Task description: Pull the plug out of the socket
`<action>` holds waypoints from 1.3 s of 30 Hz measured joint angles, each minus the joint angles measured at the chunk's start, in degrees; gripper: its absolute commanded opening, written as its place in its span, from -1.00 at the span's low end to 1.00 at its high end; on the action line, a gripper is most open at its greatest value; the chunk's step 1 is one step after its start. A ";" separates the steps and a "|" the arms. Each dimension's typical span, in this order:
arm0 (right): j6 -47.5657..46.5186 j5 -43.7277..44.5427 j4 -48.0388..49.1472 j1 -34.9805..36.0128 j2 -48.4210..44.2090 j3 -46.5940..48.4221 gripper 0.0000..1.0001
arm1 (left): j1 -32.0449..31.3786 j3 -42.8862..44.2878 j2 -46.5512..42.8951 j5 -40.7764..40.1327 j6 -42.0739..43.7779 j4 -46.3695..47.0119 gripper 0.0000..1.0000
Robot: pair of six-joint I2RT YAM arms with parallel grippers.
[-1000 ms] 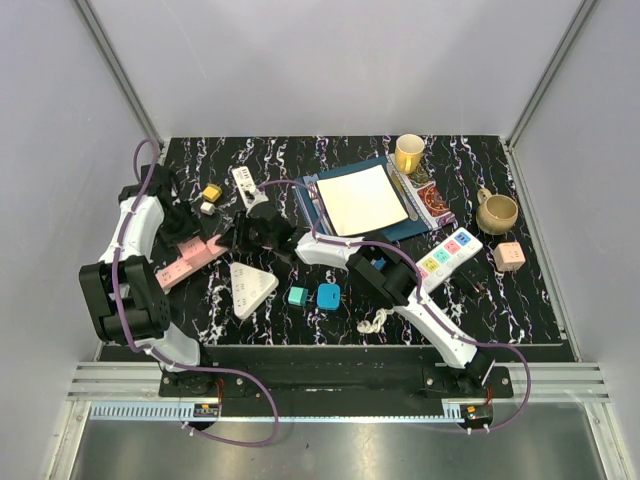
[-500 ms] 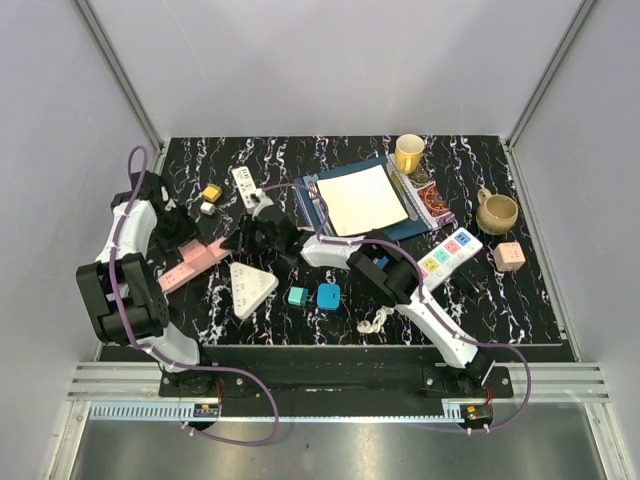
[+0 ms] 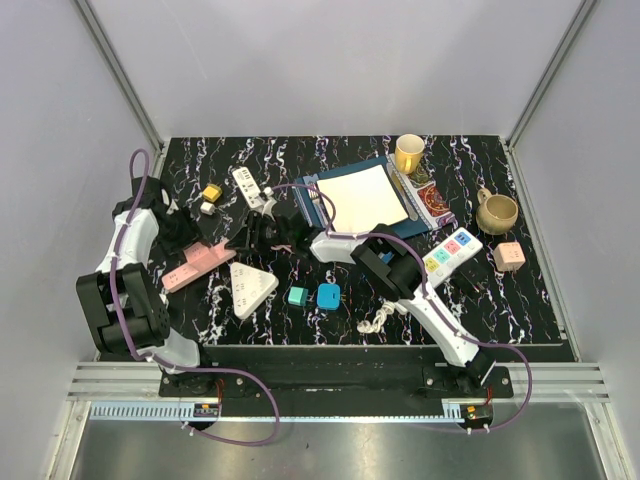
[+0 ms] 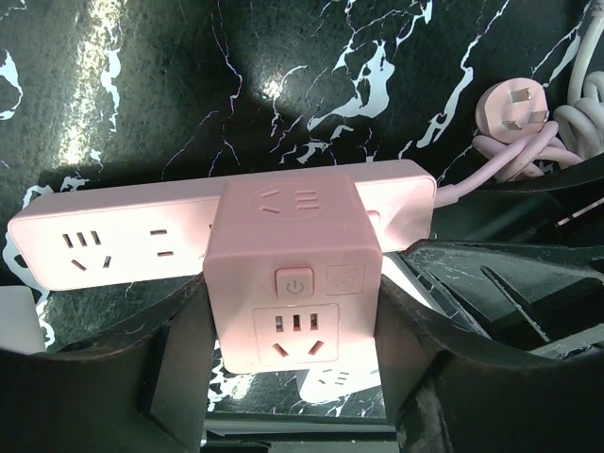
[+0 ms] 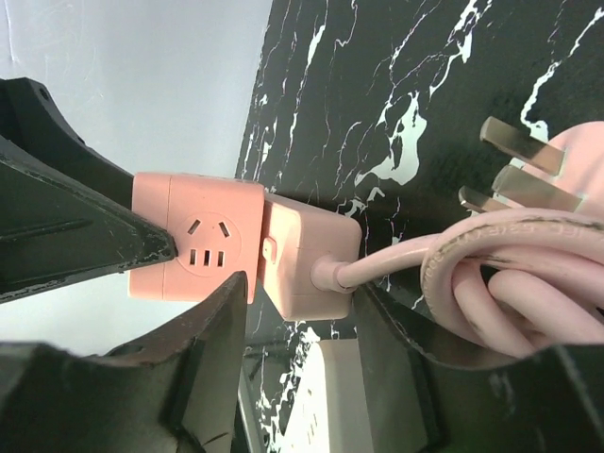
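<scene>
On the surface (image 3: 500, 300), the left fingers (image 4: 175, 368) clamp the pink cube plug (image 4: 294, 274) seated in the pink socket strip (image 4: 104, 247), while the right fingers (image 5: 198, 377) are open around that strip's end, apparently to brace it for the pull.

A pink cube plug (image 4: 293, 236) sits upright, plugged into a pink power strip (image 4: 104, 241) lying flat at nine o'clock on the surface (image 4: 142, 94), its cord (image 4: 514, 151) coiled.
</scene>
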 measured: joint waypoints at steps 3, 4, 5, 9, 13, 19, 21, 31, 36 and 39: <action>0.72 -0.52 -0.20 -0.11 0.46 0.74 0.08 | 0.11 -0.81 -0.63 0.11 -0.22 0.98 -1.00; 0.85 -0.66 -0.35 -0.15 0.68 1.14 0.08 | 0.11 -1.05 -0.76 0.11 -0.39 1.36 -1.00; 0.96 -0.83 -1.01 -0.20 1.01 1.95 0.10 | 0.15 -1.27 -0.90 0.09 -0.61 1.75 -1.00; 1.11 -0.83 -4.24 -0.20 1.53 4.17 0.12 | 0.22 -2.12 -1.44 0.15 -1.36 2.99 -1.00; 1.31 -0.57 -8.50 -0.20 2.05 7.04 0.22 | 0.31 -2.95 -2.01 0.22 -2.01 4.07 -1.00; 0.35 2.19 -14.53 0.46 2.10 9.94 0.23 | 0.31 -3.17 -2.27 0.09 -2.29 4.37 -1.00; 0.09 2.64 -15.58 0.57 2.10 10.47 0.23 | 0.31 -3.17 -2.32 0.09 -2.32 4.33 -1.00; 0.74 2.03 -18.62 0.76 3.30 13.51 0.11 | 0.92 -3.32 -2.47 0.96 -2.75 4.70 -1.00; 3.43 0.31 -13.57 0.44 5.25 13.53 -0.55 | 2.01 -4.24 -3.43 2.08 -3.63 5.84 -1.00; 4.85 -1.46 -10.93 -0.11 6.49 13.51 -1.00 | 2.32 -4.48 -3.63 1.79 -4.09 6.47 -1.00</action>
